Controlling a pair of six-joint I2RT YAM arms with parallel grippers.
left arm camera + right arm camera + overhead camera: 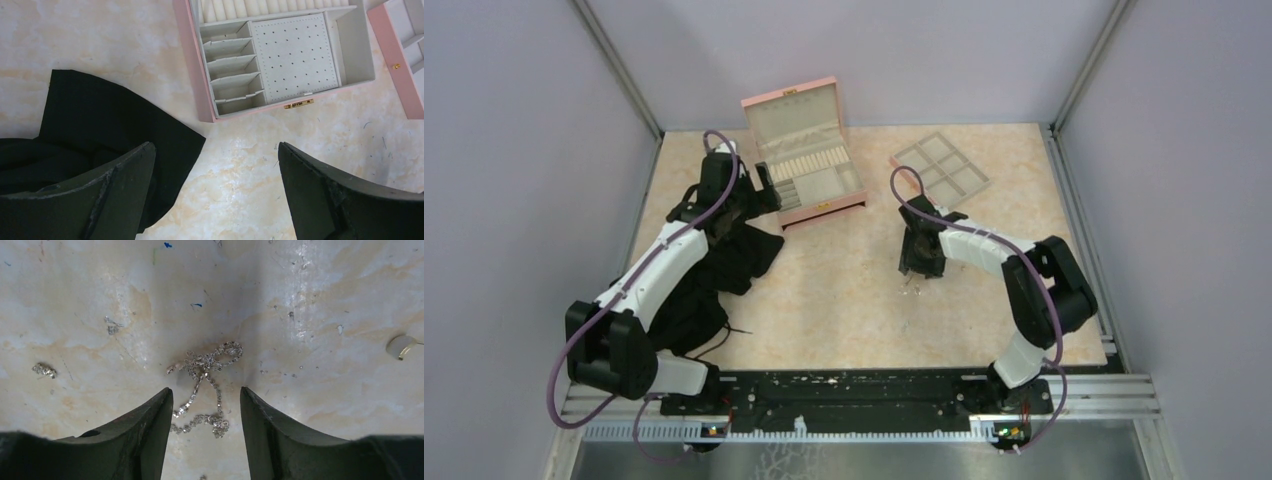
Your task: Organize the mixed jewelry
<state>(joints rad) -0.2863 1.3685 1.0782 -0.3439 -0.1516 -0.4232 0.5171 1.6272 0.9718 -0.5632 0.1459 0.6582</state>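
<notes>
The mixed jewelry shows in the right wrist view as a sparkling silvery bow-shaped chain (205, 385) lying on the marbled table. A small glinting piece (44, 370) lies to its left, another (112, 327) further up, and a pale bead-like piece (400, 346) at the right. From above they are faint specks (914, 285). My right gripper (206, 390) (919, 265) is down at the table, fingers apart on either side of the chain's tails, not touching them. My left gripper (216, 145) (767, 185) hangs wide open over bare table beside the box, holding nothing.
A pink hinged box (809, 150) with cream lining stands open at the back, its compartments (235, 65) showing no jewelry. A flat six-compartment tray (939, 167) lies at the back right. A crumpled black cloth (724, 270) (100, 125) lies under the left arm.
</notes>
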